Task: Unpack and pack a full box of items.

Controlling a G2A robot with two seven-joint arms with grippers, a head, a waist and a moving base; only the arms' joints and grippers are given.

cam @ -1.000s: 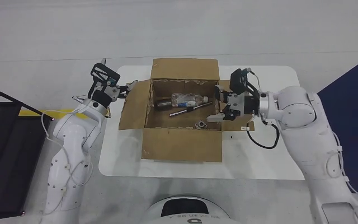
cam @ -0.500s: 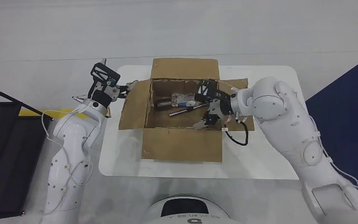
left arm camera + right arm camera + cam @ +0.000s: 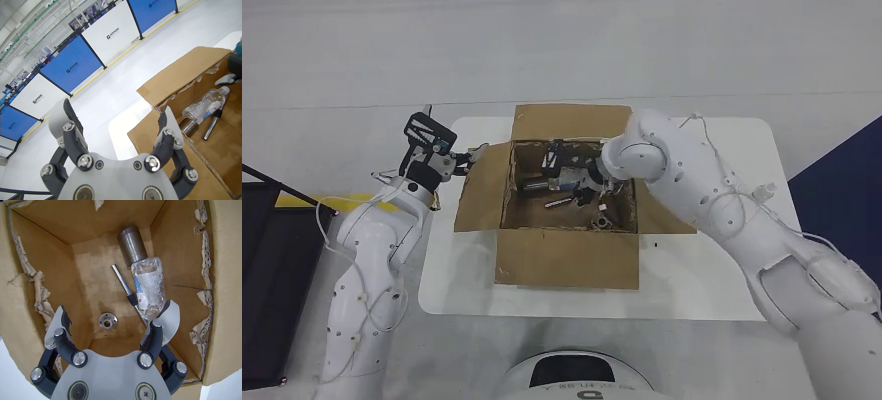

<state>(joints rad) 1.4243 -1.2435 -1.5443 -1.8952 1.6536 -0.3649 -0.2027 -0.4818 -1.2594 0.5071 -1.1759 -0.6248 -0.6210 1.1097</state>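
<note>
While the right gripper (image 3: pixel 116 311) hangs wide open in the cardboard box (image 3: pixel 43 262) beside the crumpled water bottle (image 3: pixel 149 285), it should straddle the bottle's middle before closing gently.

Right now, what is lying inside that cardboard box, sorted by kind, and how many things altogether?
plastic bottle: 1
metal cylinder: 1
metal rod with a black band: 1
metal flange: 1
Total inside the cardboard box: 4
</note>
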